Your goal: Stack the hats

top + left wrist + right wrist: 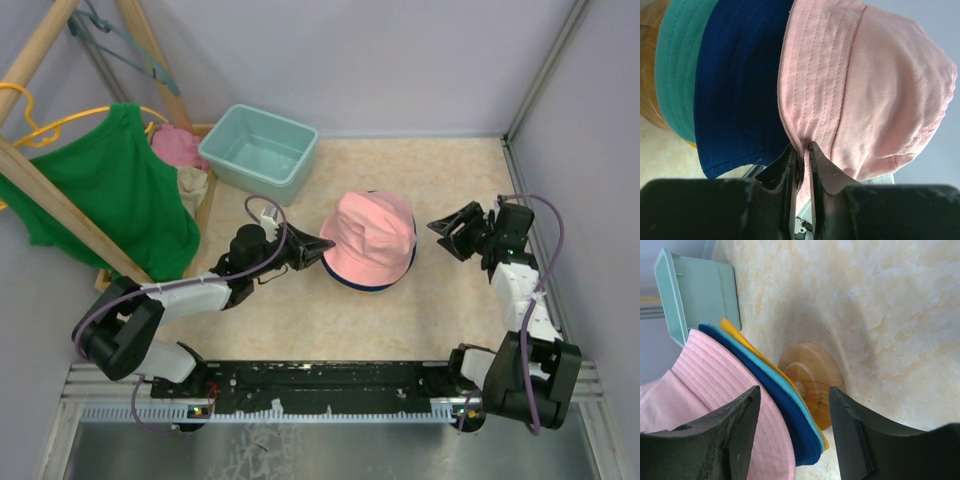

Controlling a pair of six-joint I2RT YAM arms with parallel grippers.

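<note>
Four bucket hats sit stacked on a round wooden stand in the middle of the table: the pink hat on top, then the navy hat, the teal hat and the orange-yellow hat lowest. The left gripper pinches the pink hat's brim at the stack's left edge. The right gripper hovers just right of the stack, jaws spread and holding nothing.
</note>
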